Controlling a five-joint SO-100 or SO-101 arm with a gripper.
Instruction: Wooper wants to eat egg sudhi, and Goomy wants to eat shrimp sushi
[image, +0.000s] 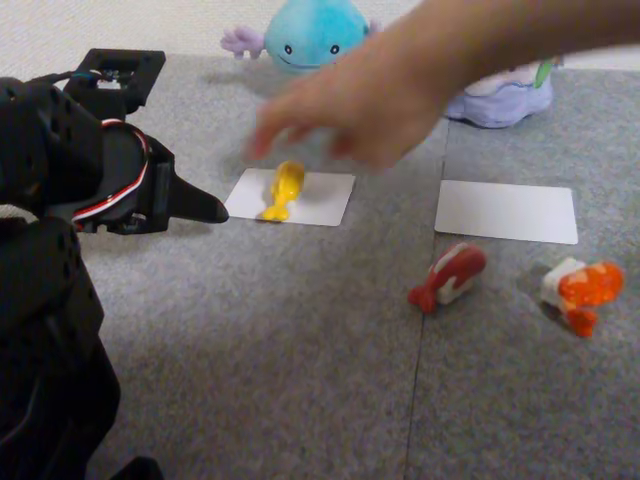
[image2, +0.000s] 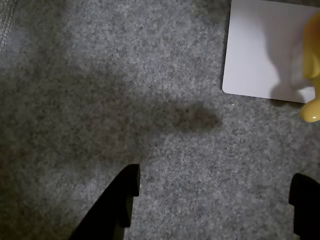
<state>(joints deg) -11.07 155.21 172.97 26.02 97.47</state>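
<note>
Three toy sushi pieces are out on the grey carpet, and nearest of all looms the black arm at the left of the fixed view, its claw pointing right, low over the carpet. In the wrist view the claw stands spread wide, one dark finger at lower left and the other at the right edge, nothing but bare carpet between them. It grips nothing.

On the right of the fixed view lies the shrimp sushi, orange topping over white rice, resting on the carpet. Just left of it, apart, the red sushi lies tilted. Behind these two sits a white card, bare.

Further left, a second card carries the egg sushi, yellow, lying crosswise on it. The wrist view catches that card at upper right, with the egg sushi at the very edge. The claw tip sits just left of this card, not touching it.

Above the egg sushi hangs a person's hand, blurred, fingers pointing down-left, the forearm reaching in from the upper right.

At the back, Wooper smiles behind the egg card. Goomy sits to its right, mostly hidden by the arm.
</note>
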